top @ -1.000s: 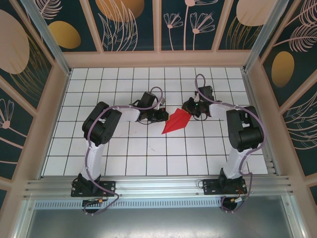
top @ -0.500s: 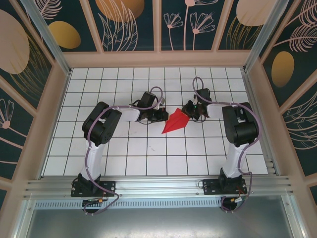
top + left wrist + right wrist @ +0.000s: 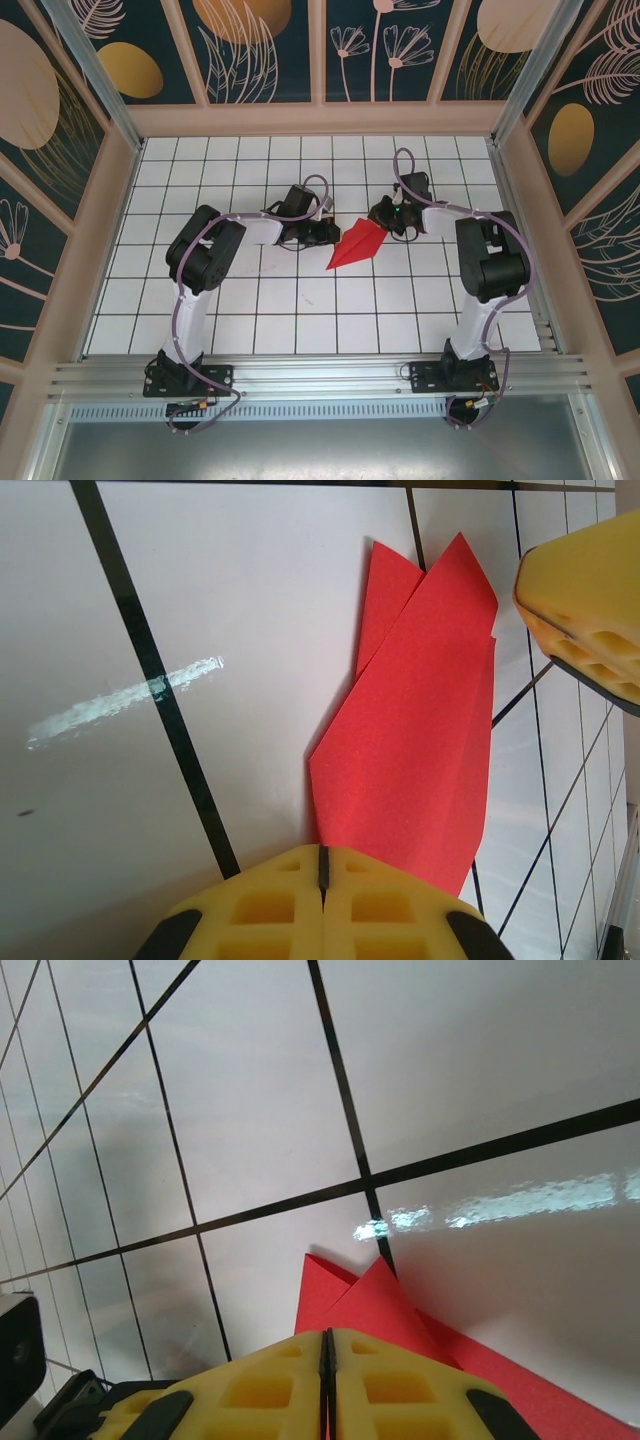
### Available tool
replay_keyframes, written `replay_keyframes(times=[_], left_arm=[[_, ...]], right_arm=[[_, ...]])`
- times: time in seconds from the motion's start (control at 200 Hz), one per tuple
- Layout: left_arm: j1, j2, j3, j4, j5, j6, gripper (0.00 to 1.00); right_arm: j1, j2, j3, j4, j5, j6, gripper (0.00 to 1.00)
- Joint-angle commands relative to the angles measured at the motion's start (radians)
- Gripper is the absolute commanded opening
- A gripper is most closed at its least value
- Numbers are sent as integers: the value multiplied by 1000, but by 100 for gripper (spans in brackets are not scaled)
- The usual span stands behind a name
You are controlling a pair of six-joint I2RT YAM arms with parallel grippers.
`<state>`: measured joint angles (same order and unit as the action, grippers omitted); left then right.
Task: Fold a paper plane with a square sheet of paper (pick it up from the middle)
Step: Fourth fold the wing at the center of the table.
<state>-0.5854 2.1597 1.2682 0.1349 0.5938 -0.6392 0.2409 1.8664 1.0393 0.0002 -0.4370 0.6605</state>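
Note:
The red sheet of paper [image 3: 355,245] lies on the white tiled table [image 3: 300,310], folded into a pointed, dart-like paper plane shape whose tip points to the near left. My left gripper [image 3: 328,233] is shut at the paper's left edge. In the left wrist view the paper [image 3: 420,740] spreads out from under the shut left gripper [image 3: 322,852]. My right gripper [image 3: 382,222] is nearly shut over the wide far-right end. In the right wrist view two red corners of the paper [image 3: 380,1305] poke out beyond the nearly shut right gripper [image 3: 326,1335]. No paper shows in either seam.
The right gripper's yellow finger [image 3: 590,600] stands close beyond the paper's far end. A white streak of light reflects off the tiles on the left. Patterned walls [image 3: 320,50] enclose the table, and an aluminium rail [image 3: 320,375] runs along the near edge.
The right arm's elbow swung slightly left and came back. The paper and the left arm have stayed where they were.

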Motion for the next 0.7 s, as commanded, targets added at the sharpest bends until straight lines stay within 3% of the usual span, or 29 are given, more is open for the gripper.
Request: replay_keyframes(times=[0.0,0.34,0.41,0.455,0.696], left_arm=[[-9,43,-9,-75,-21,8,0],[-13,18,-2,-68,0,4,0],[-12,-7,1,-64,-9,4,9],[-13,-32,1,-63,-20,3,21],[-13,-179,-81,-28,-84,-13,36]], right_arm=[[-12,47,-27,-9,39,8,12],[-17,2,-6,-6,-9,-35,15],[-17,-44,13,-18,-44,-60,18],[-16,-78,20,-35,-54,-74,19],[-18,-250,-105,-75,56,-68,34]])
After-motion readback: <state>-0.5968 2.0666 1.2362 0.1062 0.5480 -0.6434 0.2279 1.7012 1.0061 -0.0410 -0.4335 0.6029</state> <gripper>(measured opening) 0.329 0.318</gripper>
